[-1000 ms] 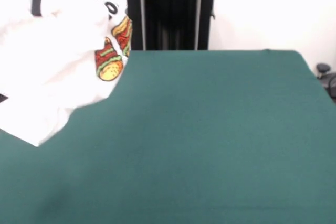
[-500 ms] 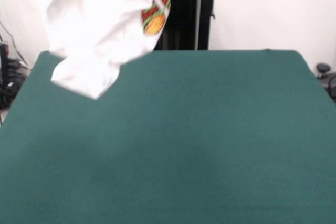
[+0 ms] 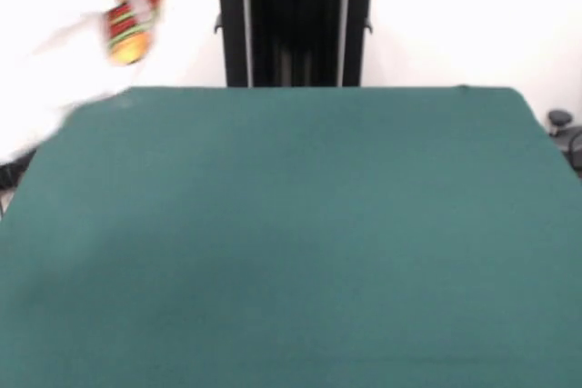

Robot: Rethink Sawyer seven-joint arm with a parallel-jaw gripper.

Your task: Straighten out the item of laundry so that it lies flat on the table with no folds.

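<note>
The white garment (image 3: 64, 52) with its red, orange and yellow print (image 3: 132, 15) is in the air at the far left of the front view, blurred by motion. It hangs over the far left corner of the dark green table (image 3: 300, 243) and past its left edge. What holds it does not show. My gripper is out of view.
The robot's black pedestal (image 3: 296, 20) stands behind the table's far edge at top centre. A dark object (image 3: 564, 129) sits off the table's right side.
The garment has swung from above the far left of the table out to the left, past the corner, and now shows blurred.
</note>
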